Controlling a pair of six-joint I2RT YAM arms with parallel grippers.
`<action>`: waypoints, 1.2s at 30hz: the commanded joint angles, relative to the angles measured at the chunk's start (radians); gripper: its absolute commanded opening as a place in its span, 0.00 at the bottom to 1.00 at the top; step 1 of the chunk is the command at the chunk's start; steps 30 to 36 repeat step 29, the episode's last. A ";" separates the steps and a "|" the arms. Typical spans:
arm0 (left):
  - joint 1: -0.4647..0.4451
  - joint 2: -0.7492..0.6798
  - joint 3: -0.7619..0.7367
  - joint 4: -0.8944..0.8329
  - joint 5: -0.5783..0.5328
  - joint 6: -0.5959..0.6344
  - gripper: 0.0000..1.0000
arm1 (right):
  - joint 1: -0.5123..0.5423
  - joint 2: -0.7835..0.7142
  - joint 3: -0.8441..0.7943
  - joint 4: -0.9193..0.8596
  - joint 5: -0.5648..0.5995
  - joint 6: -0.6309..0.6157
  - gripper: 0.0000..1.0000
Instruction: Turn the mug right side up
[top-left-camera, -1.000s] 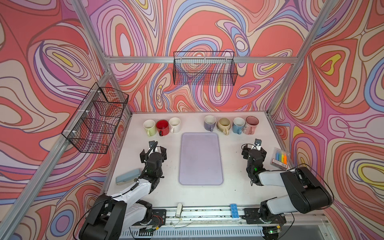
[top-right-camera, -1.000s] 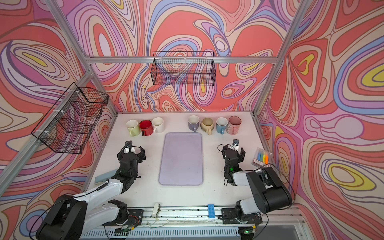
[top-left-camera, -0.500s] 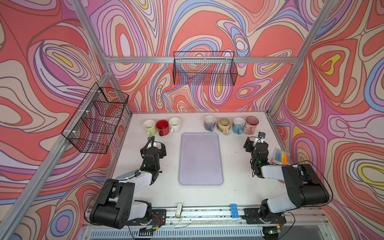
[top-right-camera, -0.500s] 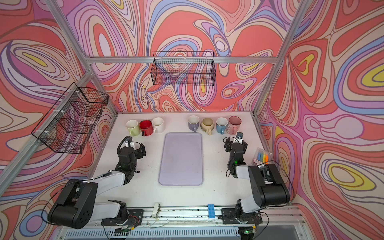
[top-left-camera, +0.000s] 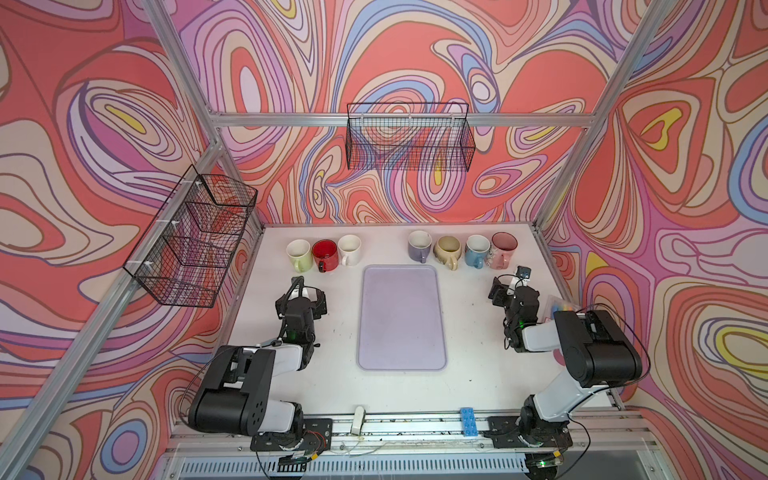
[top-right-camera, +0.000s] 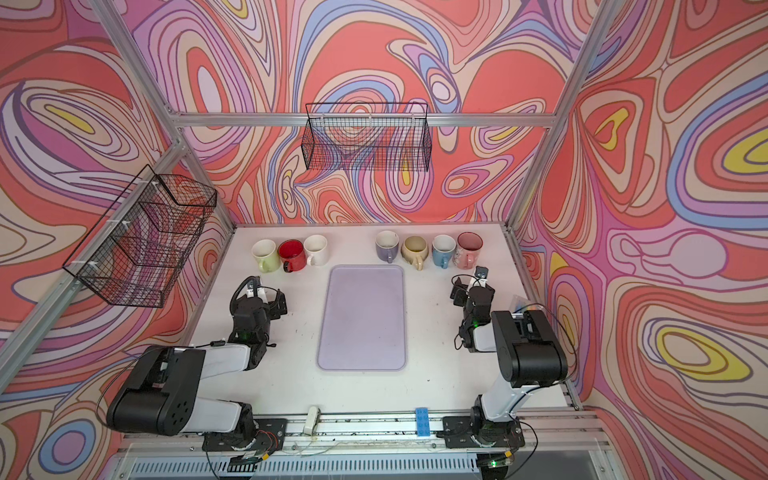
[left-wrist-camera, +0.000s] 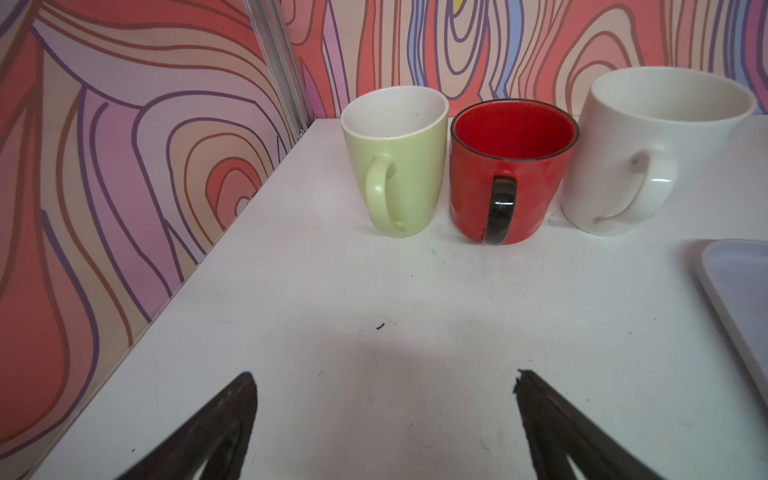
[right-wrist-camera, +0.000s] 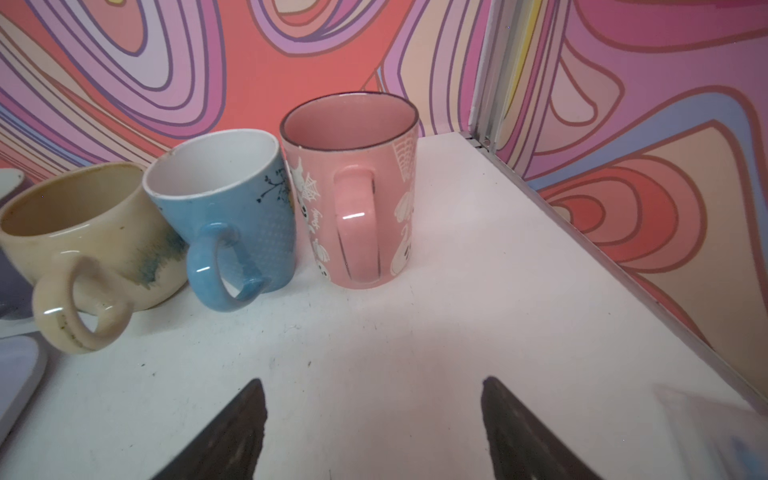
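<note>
Seemingly done: left gripper (left-wrist-camera: 384, 384) & right gripper (right-wrist-camera: 374, 388) hang wide open, empty; every mug, e.g. pink mug (right-wrist-camera: 353, 195), stands rim-up, handle twd them for easy grabs.

No readable text anywhere; only a tiny white script on the pink mug (right-wrist-camera: 353, 174), among its ghost and web prints, too blurred to make out.

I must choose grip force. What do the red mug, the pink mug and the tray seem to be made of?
Red mug: likely glazed ceramic, glossy; a highlight shines on its black handle. Pink mug: likely glazed ceramic; bright streak on handle. Tray: perhaps matte plastic; no glare.
</note>
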 joint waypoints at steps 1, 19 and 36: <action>0.015 0.072 0.027 0.093 0.055 0.010 0.99 | -0.002 0.023 0.000 0.057 -0.053 -0.018 0.84; 0.046 0.072 0.058 0.026 0.112 -0.006 1.00 | -0.001 0.028 0.030 0.011 -0.050 -0.022 0.98; 0.046 0.075 0.060 0.027 0.112 -0.006 1.00 | -0.001 0.028 0.028 0.009 -0.037 -0.018 0.98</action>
